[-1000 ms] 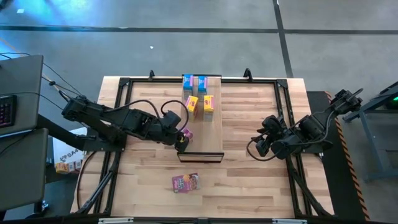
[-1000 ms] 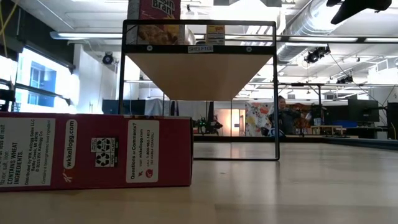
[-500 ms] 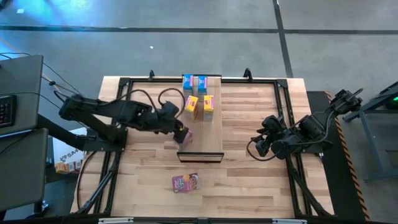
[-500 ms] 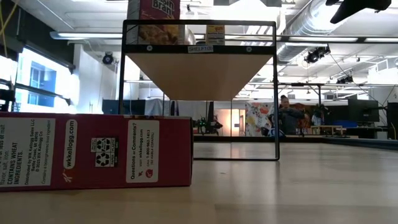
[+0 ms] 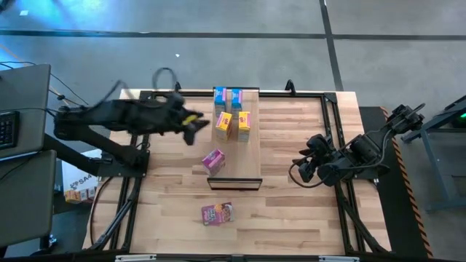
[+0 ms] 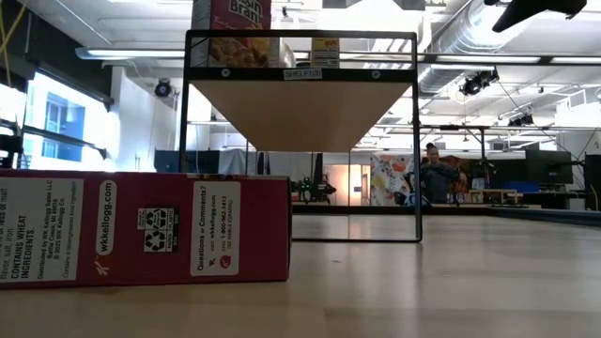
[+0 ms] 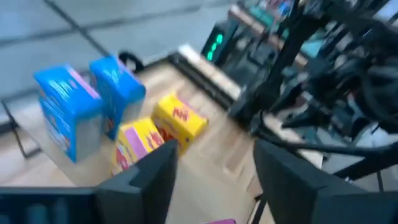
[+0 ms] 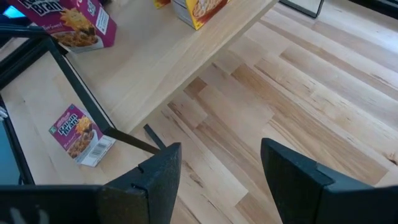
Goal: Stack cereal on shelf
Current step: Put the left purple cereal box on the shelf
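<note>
The left pincer point(image 5: 191, 125) was held above the desk point(image 5: 291, 196) just left of the shelf point(image 5: 247, 156), with its fingers spread and nothing gripped between them. A pink cereal box point(image 5: 213, 160) was located on the shelf near its front end, well clear of the left pincer and nearer the front of the desk than it. Two blue cereal boxes point(image 5: 227, 98) were positioned at the far end of the shelf, and two yellow cereal boxes point(image 5: 234, 124) were placed just in front of them, beside the left pincer. A second pink cereal box point(image 5: 217, 213) was found flat on the desk in front of the shelf. The right pincer point(image 5: 302, 169) was parked to the right of the shelf, fingers parted and empty.
</note>
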